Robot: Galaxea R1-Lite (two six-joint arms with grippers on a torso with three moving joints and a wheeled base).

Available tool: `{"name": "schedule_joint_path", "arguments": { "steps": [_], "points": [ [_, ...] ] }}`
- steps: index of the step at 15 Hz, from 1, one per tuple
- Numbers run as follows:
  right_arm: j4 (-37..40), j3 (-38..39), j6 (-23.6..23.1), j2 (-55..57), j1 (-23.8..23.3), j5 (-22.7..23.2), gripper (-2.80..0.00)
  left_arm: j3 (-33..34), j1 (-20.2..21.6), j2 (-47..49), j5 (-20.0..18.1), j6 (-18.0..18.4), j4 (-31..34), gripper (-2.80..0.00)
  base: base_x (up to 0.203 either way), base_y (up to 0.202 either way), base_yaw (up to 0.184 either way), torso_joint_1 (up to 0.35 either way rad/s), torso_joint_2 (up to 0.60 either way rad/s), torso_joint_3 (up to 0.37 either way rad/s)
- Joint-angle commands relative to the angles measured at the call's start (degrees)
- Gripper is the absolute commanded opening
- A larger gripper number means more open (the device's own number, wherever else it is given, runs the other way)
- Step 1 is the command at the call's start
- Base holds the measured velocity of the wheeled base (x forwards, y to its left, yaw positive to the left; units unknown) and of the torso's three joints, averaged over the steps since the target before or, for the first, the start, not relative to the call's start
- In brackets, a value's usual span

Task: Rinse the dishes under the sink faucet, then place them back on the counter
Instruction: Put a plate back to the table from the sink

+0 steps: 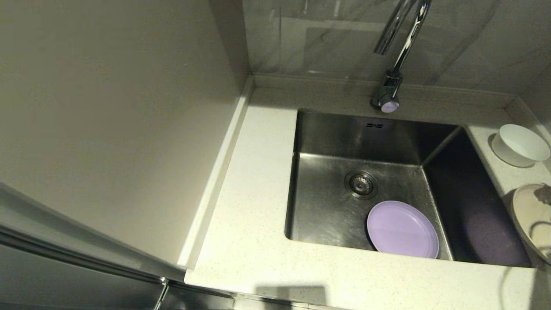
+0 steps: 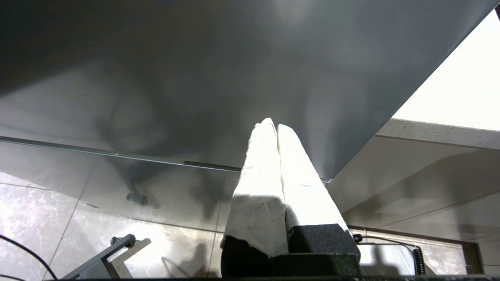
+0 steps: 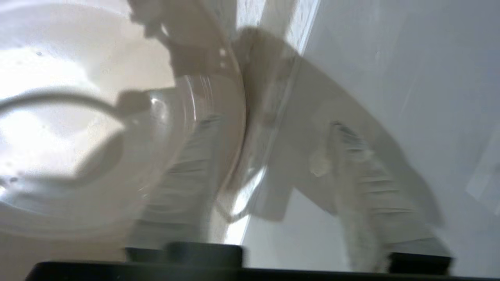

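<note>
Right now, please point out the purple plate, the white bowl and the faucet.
purple plate [image 1: 402, 229], head view, middle of its face.
white bowl [image 1: 521, 145], head view, inside of the bowl.
faucet [image 1: 386, 93], head view, on its cylindrical base.

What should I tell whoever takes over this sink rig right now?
Left gripper: shut, parked low by the cabinet.
Right gripper: open, fingers astride the cream plate's rim.
Cream plate and bowl: on the counter, right of the sink.
Purple plate: flat in the sink.
Done: cannot tell what is rinsed.
Left: at least return the purple plate to the counter.
</note>
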Motion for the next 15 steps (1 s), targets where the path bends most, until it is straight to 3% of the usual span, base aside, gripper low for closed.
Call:
{"name": "schedule_joint_path", "arguments": {
  "steps": [1,5,8,11,15],
  "points": [
    [0.05,-0.65,-0.2,0.58,0.5,0.11,0.0,0.0,0.0,-0.18,0.04,-0.05,-0.04,-2.8,0.0,0.0,0.0,0.0,0.0,0.0],
    [0.14,-1.1,2.79,-0.52,2.2,0.58,0.0,0.0,0.0,-0.18,0.04,-0.05,-0.04,-2.8,0.0,0.0,0.0,0.0,0.0,0.0],
    [0.55,0.96,6.0,-5.45,6.77,1.31,0.0,0.0,0.0,-0.18,0.04,0.04,-0.04,-2.8,0.0,0.0,0.0,0.0,0.0,0.0],
    [-1.47,6.25,6.16,-10.2,15.42,4.37,0.0,0.0,0.0,-0.18,0.04,-0.05,-0.04,-2.8,0.0,0.0,0.0,0.0,0.0,0.0],
    [-4.77,11.08,7.26,-13.57,29.81,2.87,0.0,0.0,0.0,-0.18,0.04,-0.05,-0.04,-2.8,0.0,0.0,0.0,0.0,0.0,0.0]
  ]
}}
